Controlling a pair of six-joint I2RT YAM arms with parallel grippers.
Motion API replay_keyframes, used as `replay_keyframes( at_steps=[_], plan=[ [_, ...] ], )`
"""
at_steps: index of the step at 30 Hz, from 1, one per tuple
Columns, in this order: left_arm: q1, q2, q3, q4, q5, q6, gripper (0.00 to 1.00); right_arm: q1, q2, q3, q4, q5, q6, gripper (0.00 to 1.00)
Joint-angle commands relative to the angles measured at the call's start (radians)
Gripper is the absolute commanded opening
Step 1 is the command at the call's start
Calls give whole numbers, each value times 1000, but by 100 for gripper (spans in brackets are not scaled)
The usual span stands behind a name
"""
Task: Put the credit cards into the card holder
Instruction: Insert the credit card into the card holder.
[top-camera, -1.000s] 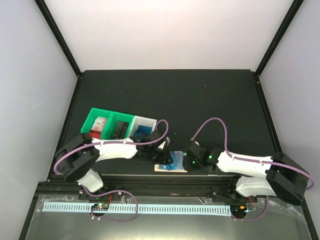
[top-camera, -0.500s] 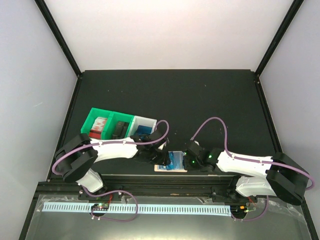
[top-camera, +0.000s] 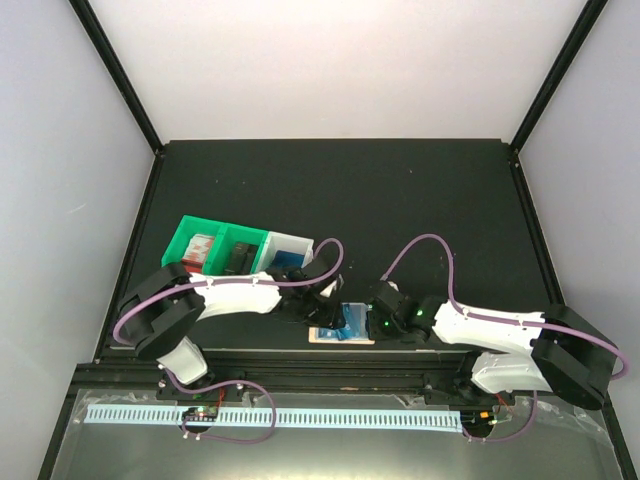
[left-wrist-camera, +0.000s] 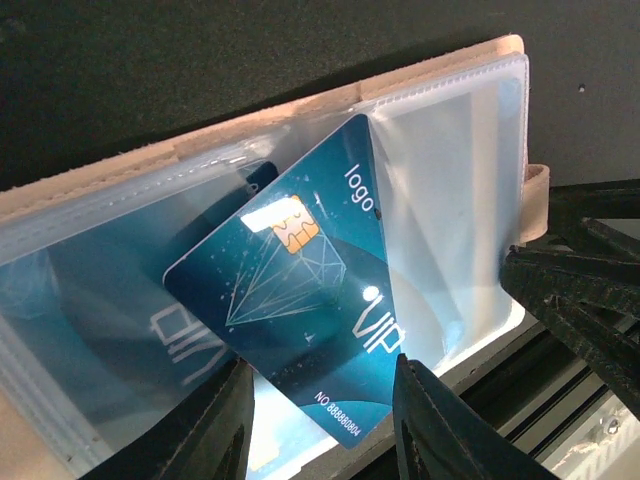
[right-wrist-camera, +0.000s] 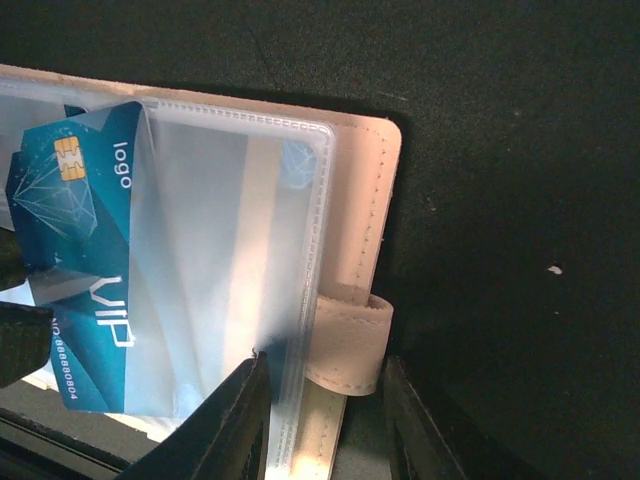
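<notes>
Dark matte counter (top-camera: 400, 200) carries everything we see. At the lower middle of the overhead view, hard against the counter's near edge, lies the tan leather-like folding card holder (right-wrist-camera: 360, 220), open, with its clear plastic sleeves (left-wrist-camera: 450, 220) facing up. One bright blue plastic credit card (left-wrist-camera: 300, 300) with a gold chip sits skewed at the middle of the left wrist view, partly under a sleeve and partly out. A second blue card (left-wrist-camera: 120, 310) shows dimly behind plastic at the left of that frame.

The left hand (left-wrist-camera: 318, 410) has its fingers spread either side of the card's lower corner, so we read it as released, not pinching. The right hand (right-wrist-camera: 325, 400) straddles the holder's beige strap tab (right-wrist-camera: 345, 345) at the bottom of its frame. We cannot tell whether it is clenched on the tab.

We judge the skew to be the main hazard. Pushed at this angle, the leading corner could catch the stitched seam and buckle the sleeve, or the card could ride over the plastic. If the right hand is not pinning the holder, a push could slide it off the near edge.
</notes>
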Motion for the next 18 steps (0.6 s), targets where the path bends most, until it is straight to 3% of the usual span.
replay_keyframes(
  at_steps=[1,8,14,18],
  plan=[
    [-1,78,-8,-8,-35,28,40,6,2,19,6,26,-6,34],
    [-1,64,-9,-28,-65,24,33,6,-26,30,-24,67,0,34],
    [0,6,-28,-64,-131,-2,37,6,-123,65,-100,150,-8,36],
    [0,-58,-43,-69,-161,-17,38,6,-149,72,-60,146,-37,40]
  ],
)
